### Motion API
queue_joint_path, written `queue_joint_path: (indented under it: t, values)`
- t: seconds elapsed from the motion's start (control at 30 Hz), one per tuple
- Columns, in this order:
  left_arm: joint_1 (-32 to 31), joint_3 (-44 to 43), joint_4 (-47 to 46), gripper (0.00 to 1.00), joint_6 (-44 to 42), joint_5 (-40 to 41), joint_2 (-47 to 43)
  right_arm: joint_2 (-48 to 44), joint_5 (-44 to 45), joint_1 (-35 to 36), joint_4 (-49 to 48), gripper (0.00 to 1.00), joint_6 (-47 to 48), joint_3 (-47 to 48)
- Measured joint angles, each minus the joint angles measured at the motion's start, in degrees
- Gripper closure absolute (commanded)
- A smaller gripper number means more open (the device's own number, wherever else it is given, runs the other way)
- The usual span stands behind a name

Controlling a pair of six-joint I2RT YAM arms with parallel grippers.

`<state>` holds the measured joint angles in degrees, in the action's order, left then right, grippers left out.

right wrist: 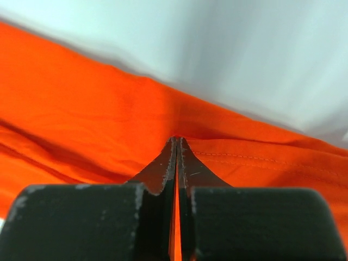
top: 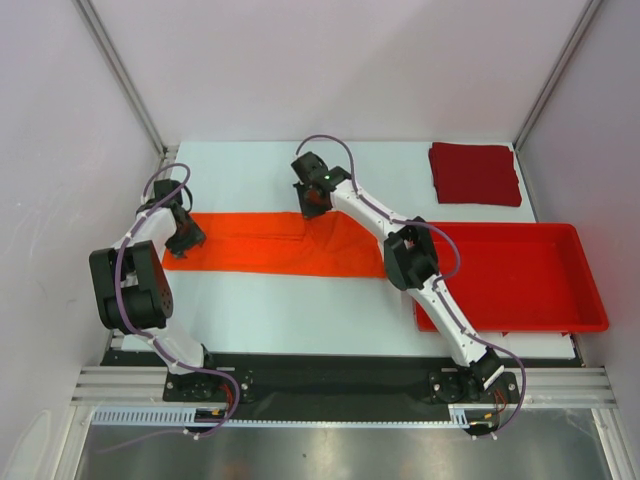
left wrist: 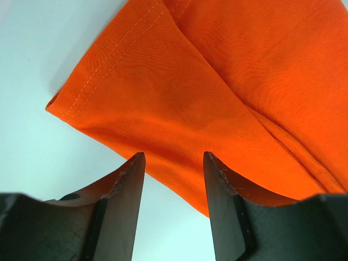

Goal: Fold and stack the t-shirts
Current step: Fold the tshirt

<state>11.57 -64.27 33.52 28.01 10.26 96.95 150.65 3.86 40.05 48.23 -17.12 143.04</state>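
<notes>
The orange t-shirt [top: 285, 245] lies on the white table as a long flat strip running left to right. My right gripper [top: 314, 199] [right wrist: 177, 140] is at the strip's far edge, near its middle, shut on a pinch of the orange t-shirt [right wrist: 98, 130]; a sliver of cloth shows between the fingers. My left gripper [top: 186, 234] [left wrist: 174, 163] hovers at the strip's left end, open, with the hemmed corner of the orange t-shirt [left wrist: 179, 87] just past its fingertips and nothing between them. The dark red t-shirt [top: 475, 173] sits folded into a square at the back right.
A rigid red plastic tray [top: 590, 305] stands at the right, below the dark red square; the right arm's forearm crosses its left end. Grey walls close in the table at the back and both sides.
</notes>
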Motion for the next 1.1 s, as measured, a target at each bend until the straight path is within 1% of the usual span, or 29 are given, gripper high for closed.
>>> queue_joint_path:
  t: [0.37, 0.5, 0.53, 0.57, 0.6, 0.67, 0.7, 0.77, 0.8, 0.87, 0.97, 1.03, 1.1]
  values:
    - [0.0, 0.17, -0.02, 0.47, -0.02, -0.02, 0.0, -2.8, -5.51, 0.2, -3.5, 1.0, -1.53, -0.63]
    - [0.0, 0.2, -0.02, 0.47, -0.02, -0.02, 0.0, -2.8, -7.34, 0.22, -4.07, 0.96, -2.29, -2.01]
    - [0.0, 0.2, -0.04, 0.47, -0.04, -0.02, 0.0, -2.8, -7.72, 0.22, -4.02, 0.94, -2.45, -2.29]
    - [0.0, 0.2, -0.02, 0.47, -0.02, -0.02, 0.0, -2.8, -8.07, 0.17, -4.04, 0.9, -2.56, -2.47]
    - [0.0, 0.2, -0.04, 0.47, -0.04, -0.04, 0.0, -2.8, -8.46, 0.13, -4.02, 0.77, -2.69, -2.58]
    - [0.0, 0.2, -0.04, 0.47, -0.04, -0.04, 0.0, -2.8, -9.05, 0.02, -3.98, 0.68, -2.8, -2.58]
    - [0.0, 0.2, -0.02, 0.47, -0.04, -0.07, 0.0, -2.8, -9.31, -0.09, -3.96, 0.6, -2.75, -2.58]
    - [0.0, 0.2, -0.04, 0.47, -0.04, -0.17, 0.0, -2.8, -9.49, -0.33, -3.85, 0.54, -2.82, -2.58]
    - [0.0, 0.2, -0.07, 0.47, -0.04, -0.24, 0.0, -2.8, -9.55, -0.63, -3.48, 0.5, -2.82, -2.56]
    - [-0.02, 0.2, -0.09, 0.47, -0.04, -0.46, 0.0, -2.86, -9.75, -1.07, -1.81, 0.47, -2.8, -2.54]
    - [-0.39, 0.2, -0.15, 0.48, -0.09, -0.52, -0.11, -4.44, -9.68, -2.25, 1.62, 0.46, -2.8, -3.98]
    - [-1.51, 0.2, -0.11, 0.51, -0.09, -0.57, -0.63, -8.72, -9.33, -3.54, 3.5, 0.46, -2.67, -9.51]
    - [-3.98, 0.2, 0.0, 0.55, 0.0, -1.03, -1.73, -14.53, -8.24, -4.59, 6.32, 0.46, -2.23, -16.09]
